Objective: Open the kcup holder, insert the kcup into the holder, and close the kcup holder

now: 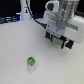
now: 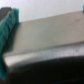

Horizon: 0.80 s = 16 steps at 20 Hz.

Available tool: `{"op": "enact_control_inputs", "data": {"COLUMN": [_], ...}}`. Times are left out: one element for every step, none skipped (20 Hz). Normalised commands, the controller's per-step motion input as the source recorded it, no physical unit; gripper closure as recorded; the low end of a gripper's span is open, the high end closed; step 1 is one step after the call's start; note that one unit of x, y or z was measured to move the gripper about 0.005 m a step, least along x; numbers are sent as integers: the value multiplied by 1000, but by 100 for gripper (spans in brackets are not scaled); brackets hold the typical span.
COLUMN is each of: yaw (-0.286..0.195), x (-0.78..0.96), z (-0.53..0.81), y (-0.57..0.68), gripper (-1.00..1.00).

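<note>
The claw (opening not discernible) is hovering right of the kcup, likely seeking the holder to open it.

We see open white table surface around the kcup on all sides; nothing stands beside it, so we find access free from above and from each side. The arm and its gripper occupy the upper area toward the exterior view's right, well apart from the kcup. In the wrist view, the kcup holder fills nearly the whole frame, and a teal object stands at its edge.
</note>
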Motion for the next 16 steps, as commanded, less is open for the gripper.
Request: {"op": "enact_control_inputs", "data": {"yaw": [-96,-124,-136,-130,-143,-146,-143,-147,-149,-156,-162,-162,-165,-167,-169,-173], "x": [325,359,379,375,378,361,345,362,350,335,331,319,314,313,317,314], "z": [215,269,273,263,256,247,242,230,203,185,161,135,107,87,85,78], "y": [-271,-421,-482,-495,-550,-594,-607,-642,-668,-693,-707,-728,-742,-747,-742,-731], "gripper": [-100,-100,-100,-100,-100,-100,-100,-100,-100,-100,-100,-100,-100,-100,-100,-100]}}
